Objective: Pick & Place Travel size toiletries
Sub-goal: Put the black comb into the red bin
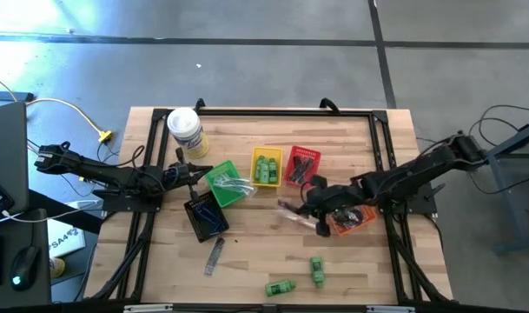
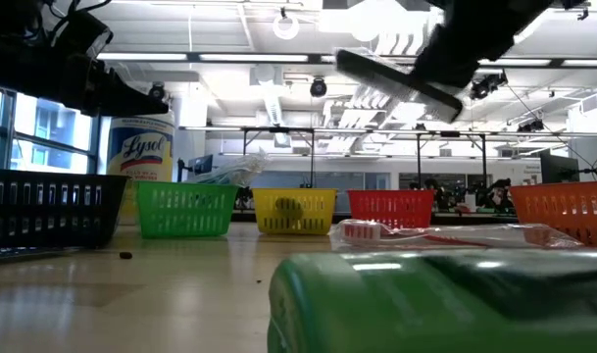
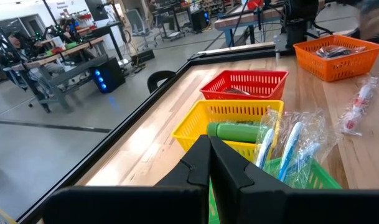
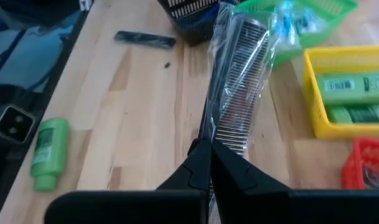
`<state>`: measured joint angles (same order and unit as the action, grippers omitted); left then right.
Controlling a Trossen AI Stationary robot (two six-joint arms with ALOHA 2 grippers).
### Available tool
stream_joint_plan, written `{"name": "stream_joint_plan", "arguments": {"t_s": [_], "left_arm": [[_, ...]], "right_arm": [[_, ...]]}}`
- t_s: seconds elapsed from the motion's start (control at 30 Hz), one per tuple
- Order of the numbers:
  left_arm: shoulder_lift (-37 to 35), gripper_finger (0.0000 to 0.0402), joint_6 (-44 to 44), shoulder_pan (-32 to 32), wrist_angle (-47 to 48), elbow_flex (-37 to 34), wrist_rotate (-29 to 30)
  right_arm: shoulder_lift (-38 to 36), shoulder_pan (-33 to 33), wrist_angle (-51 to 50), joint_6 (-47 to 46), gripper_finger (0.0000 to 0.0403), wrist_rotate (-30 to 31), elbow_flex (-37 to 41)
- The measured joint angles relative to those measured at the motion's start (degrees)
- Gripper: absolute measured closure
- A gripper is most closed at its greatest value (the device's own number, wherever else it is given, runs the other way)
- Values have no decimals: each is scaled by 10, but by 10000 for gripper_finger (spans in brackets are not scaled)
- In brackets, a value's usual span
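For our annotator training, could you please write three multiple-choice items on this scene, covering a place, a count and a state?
1. Where does the Lysol canister stand?
A. the table's far left corner
B. inside the orange basket
C. beside the loose green bottles

2. How many green mini bottles lie loose on the table's near side?
A. none
B. two
C. five

3. What is the right gripper doing?
A. hanging open
B. shut on nothing
C. shut on a wrapped comb

Answers: 1 A, high view shows it there; 2 B, two lie together; 3 C, comb sticks out from shut fingers.

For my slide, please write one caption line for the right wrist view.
Right gripper shut on a wrapped comb, above the wooden table.
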<state>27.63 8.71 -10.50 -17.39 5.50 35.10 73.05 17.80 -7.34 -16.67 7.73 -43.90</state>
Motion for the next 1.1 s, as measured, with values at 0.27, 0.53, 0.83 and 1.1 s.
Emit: {"name": "stream_joint_plan", "arguments": {"t_s": [0.27, 0.53, 0.83, 1.1], "left_arm": [[0, 402, 0, 0, 0, 0, 0], [0, 401, 0, 0, 0, 0, 0], [0, 402, 0, 0, 0, 0, 0], [0, 402, 0, 0, 0, 0, 0]], "right_arm": [[-103, 0, 23, -44, 401, 27, 85], [-180, 0, 121, -77, 401, 53, 208], [-230, -7, 187, -112, 401, 73, 295], [-230, -7, 220, -118, 401, 73, 328]]}}
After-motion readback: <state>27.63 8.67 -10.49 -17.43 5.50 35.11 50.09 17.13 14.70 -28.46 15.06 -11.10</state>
